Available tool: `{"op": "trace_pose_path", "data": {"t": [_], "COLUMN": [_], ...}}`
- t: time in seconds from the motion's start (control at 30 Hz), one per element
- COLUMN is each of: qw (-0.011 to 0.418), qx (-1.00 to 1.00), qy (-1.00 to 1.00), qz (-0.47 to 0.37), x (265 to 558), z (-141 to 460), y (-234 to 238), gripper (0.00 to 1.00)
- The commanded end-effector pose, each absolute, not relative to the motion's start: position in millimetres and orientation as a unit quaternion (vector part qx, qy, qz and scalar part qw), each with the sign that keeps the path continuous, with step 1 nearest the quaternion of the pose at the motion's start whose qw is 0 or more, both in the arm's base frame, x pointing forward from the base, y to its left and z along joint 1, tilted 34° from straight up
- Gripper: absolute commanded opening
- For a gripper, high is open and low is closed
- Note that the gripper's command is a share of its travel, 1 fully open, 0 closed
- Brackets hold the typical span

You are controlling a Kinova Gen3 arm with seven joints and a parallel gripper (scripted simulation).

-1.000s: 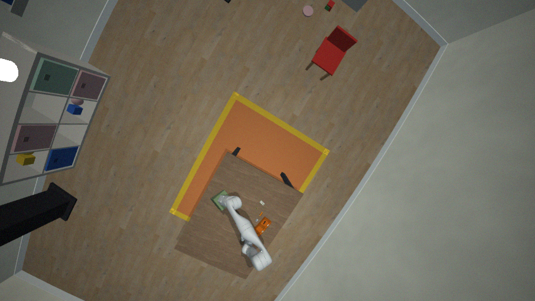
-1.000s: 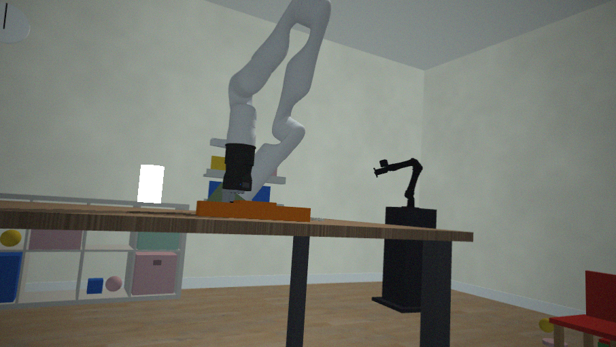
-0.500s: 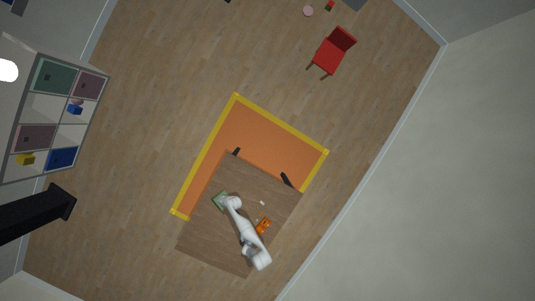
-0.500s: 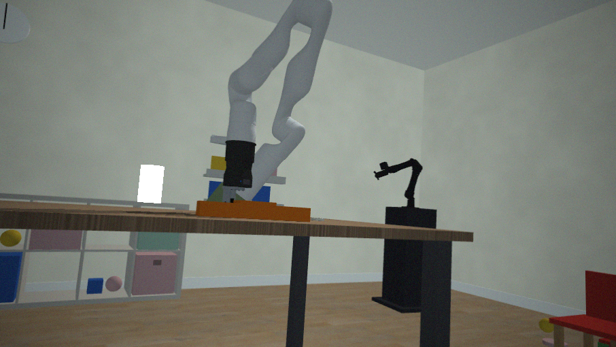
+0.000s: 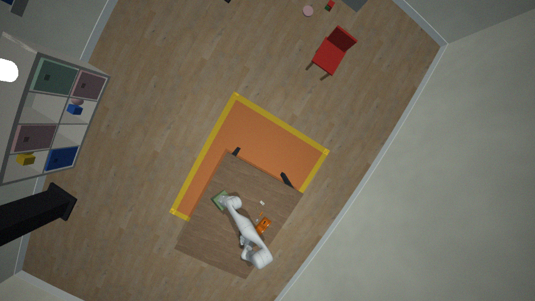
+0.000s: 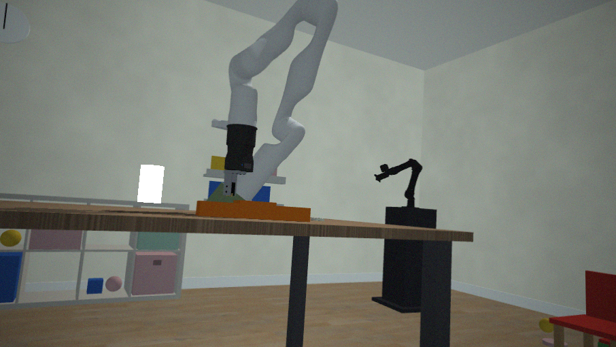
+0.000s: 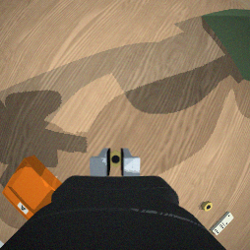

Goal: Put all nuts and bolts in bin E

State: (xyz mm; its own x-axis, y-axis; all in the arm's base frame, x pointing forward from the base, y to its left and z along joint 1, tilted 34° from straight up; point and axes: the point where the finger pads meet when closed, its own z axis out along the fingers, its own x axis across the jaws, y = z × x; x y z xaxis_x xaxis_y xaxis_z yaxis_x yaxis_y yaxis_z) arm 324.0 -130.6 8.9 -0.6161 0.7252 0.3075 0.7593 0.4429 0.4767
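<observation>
Gripping small yellow nut (image 7: 115,158), gripper (image 7: 115,163) clenched on it, raised above wood-grain table (image 7: 148,123). I see second nut (image 7: 207,206) and white domino tile (image 7: 221,222) near right; boxy orange bin (image 7: 30,186) at left. Green base mount far right, open tabletop between.

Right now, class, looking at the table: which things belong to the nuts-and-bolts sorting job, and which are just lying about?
Part of the job:
- gripper, shut on the held yellow nut
- loose yellow nut on the table
- orange bin; whether it is marked E cannot be read

Just lying about:
- white tile
- red chair
</observation>
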Motion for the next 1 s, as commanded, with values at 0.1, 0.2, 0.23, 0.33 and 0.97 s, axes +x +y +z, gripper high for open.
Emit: {"op": "trace_pose_path", "data": {"t": [0.1,0.2,0.23,0.33,0.97], "qw": [0.02,0.02,0.02,0.02,0.02], "qx": [-0.438,-0.438,-0.438,-0.438,-0.438], "qy": [-0.85,-0.85,-0.85,-0.85,-0.85], "qz": [-0.293,-0.293,-0.293,-0.293,-0.293], "x": [326.5,326.5,326.5,326.5,369.9], "z": [16.8,16.8,16.8,16.8,46.1], "y": [-138.5,-138.5,-138.5,-138.5,-109.2], "gripper": [0.34,0.34,0.34,0.34,0.34]}}
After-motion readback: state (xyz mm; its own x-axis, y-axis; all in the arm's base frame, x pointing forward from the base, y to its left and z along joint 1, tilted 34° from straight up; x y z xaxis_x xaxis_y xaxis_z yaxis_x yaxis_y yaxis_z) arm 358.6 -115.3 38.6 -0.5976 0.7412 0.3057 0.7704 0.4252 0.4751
